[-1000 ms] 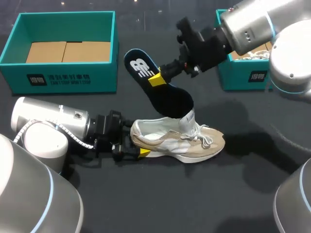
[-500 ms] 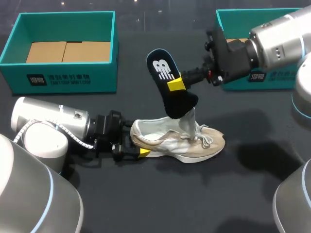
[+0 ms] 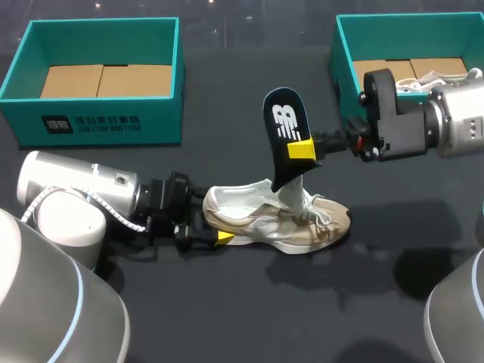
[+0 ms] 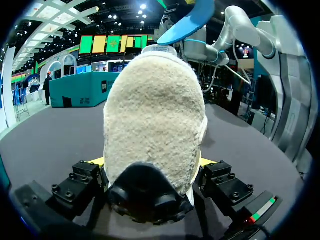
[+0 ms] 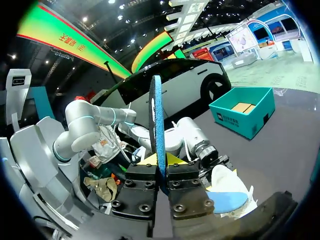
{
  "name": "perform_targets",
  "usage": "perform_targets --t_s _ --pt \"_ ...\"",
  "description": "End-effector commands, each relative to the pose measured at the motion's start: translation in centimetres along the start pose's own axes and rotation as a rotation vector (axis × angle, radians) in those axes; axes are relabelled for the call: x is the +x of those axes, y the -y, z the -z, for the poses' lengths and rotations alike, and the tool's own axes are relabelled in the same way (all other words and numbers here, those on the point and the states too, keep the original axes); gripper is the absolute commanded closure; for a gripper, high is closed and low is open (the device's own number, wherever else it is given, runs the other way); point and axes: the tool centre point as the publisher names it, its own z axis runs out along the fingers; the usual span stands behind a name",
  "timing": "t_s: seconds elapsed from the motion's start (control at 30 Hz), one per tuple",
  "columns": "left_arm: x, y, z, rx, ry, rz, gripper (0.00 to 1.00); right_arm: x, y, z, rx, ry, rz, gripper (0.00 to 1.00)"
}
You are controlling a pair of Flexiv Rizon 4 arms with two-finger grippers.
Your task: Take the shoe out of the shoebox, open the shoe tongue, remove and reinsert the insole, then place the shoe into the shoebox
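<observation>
The beige and white shoe (image 3: 276, 219) stands on its sole on the dark table. Its heel (image 4: 155, 110) sits between the fingers of my left gripper (image 3: 219, 236) (image 4: 151, 162), which stands open around it. My right gripper (image 3: 301, 149) (image 5: 159, 165) is shut on the black insole (image 3: 283, 128), holding it nearly upright above the shoe's mouth. The insole's lower end hangs by the raised tongue (image 3: 293, 189). In the right wrist view the insole (image 5: 157, 125) shows edge-on between the fingers, with the shoe (image 5: 225, 192) below. Its blue underside (image 4: 187, 20) shows above the heel in the left wrist view.
A teal shoebox (image 3: 98, 113) (image 5: 243, 112) with a cardboard floor stands at the back left. A second teal box (image 3: 344, 53) at the back right holds another white shoe (image 3: 431, 79). My right arm (image 3: 423, 128) crosses in front of that box.
My right gripper has swung to the right with the insole, turning it more upright. The left gripper and the shoe kept still.
</observation>
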Motion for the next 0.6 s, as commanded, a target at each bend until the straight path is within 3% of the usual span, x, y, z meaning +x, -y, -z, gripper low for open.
perform_targets --t_s 0.03,0.17,0.27,0.6 --pt "0.1 -0.4 0.0 -0.001 0.001 0.0 1.0 0.7 0.8 1.0 -0.028 0.029 -0.006 1.0" --pt "0.1 -0.4 0.0 -0.001 0.001 0.0 1.0 2.3 1.8 3.2 -0.067 0.069 -0.004 1.0" --pt "0.1 -0.4 0.0 -0.001 0.001 0.0 1.0 4.5 2.6 5.4 -0.111 0.132 -0.031 1.0" --pt "0.1 -0.4 0.0 -0.001 0.001 0.0 1.0 4.5 2.6 5.4 -0.111 0.132 -0.031 1.0"
